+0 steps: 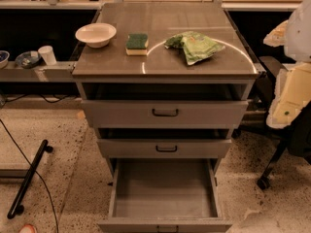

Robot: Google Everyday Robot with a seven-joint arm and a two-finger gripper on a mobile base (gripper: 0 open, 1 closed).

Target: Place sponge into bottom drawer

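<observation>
The sponge (137,42), dark green face up over pale yellow foam, lies on top of the grey cabinet (165,64), between a white bowl and a light-green bag. The bottom drawer (165,191) is pulled wide open toward me, and its plain grey interior holds nothing. My gripper is partly in view. Its pale bulky shapes (294,81) show at the right edge, well apart from the sponge.
A white bowl (95,34) stands left of the sponge and a wrinkly green bag (194,46) lies to its right. Two shallower drawers with black handles (165,112) (166,148) sit above the open one. A black bar (29,178) and a cable lie on the floor to the left. A chair base (265,181) stands to the right.
</observation>
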